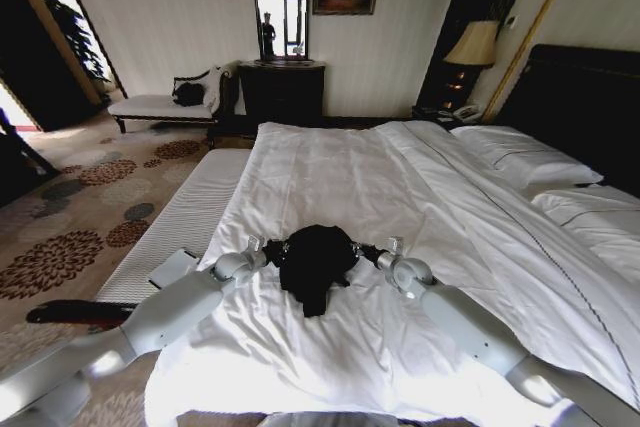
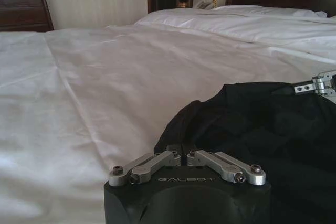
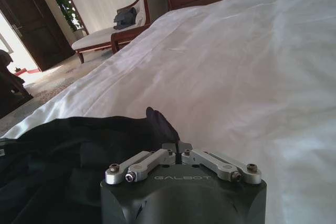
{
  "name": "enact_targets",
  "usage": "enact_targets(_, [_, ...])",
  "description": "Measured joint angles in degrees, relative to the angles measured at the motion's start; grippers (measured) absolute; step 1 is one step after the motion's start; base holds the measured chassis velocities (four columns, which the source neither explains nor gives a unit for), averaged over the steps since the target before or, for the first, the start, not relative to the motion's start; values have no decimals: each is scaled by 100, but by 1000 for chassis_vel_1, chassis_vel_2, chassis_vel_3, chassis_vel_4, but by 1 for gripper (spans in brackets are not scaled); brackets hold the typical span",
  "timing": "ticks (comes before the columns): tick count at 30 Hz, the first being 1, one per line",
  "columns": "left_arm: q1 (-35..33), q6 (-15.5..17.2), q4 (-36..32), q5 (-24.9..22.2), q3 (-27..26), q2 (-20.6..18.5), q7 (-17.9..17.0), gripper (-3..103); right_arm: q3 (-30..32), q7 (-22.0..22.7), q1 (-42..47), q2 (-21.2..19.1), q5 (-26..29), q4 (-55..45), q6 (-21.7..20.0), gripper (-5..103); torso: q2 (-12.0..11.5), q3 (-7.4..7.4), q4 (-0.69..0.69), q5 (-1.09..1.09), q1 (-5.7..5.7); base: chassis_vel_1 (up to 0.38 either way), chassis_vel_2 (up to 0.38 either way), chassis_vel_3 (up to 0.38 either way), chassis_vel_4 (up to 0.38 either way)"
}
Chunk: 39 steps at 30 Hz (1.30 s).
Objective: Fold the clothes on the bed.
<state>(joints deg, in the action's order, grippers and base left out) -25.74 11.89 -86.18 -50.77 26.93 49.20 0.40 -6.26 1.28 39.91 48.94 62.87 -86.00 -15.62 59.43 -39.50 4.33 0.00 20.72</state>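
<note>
We see shirt [image 1: 315,259] bunched on near bed [image 1: 400,187]; left end effector [image 1: 272,247] pinching its left edge, right end effector [image 1: 362,250] pinching right edge.

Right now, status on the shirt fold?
Left gripper and right gripper both shut on shirt, one each side. Shirt bunched mid-bed. Nothing in the way.

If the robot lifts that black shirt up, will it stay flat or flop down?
Probably flop: the black shirt lies bunched and wrinkled between the left gripper and right gripper. It likely weighs little, barely denting the bed.
</note>
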Motion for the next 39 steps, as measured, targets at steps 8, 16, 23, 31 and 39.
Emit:
enact_targets(8, [648,38,-182,-425,-132,-253,1,0,302,193,-276,-504,202,-716,-51,0,0,0,2,0,0,0,0,0,0])
enact_targets(16, [1972,73,-9,-1088,162,-236,1,0,15,364,-1157,-1095,655,-1039,-121,0,0,-1,0,1,1,0,0,0,0])
enact_targets(23, [3318,107,390,-1661,501,148,3,0,-173,395,-2263,-1515,1117,-978,-177,0,-1,0,3,-1,0,0,0,0,0])
enact_targets(31, [4864,48,1629,-2251,1215,724,2,0,-1092,271,-4011,-1444,1423,-10,-202,0,-1,-1,0,2,2,0,0,0,0])
enact_targets(39, [5744,-4,2376,-2395,1396,1177,2,0,-1855,130,-5642,-1110,1544,767,-195,0,-1,0,0,0,1,0,0,0,0])
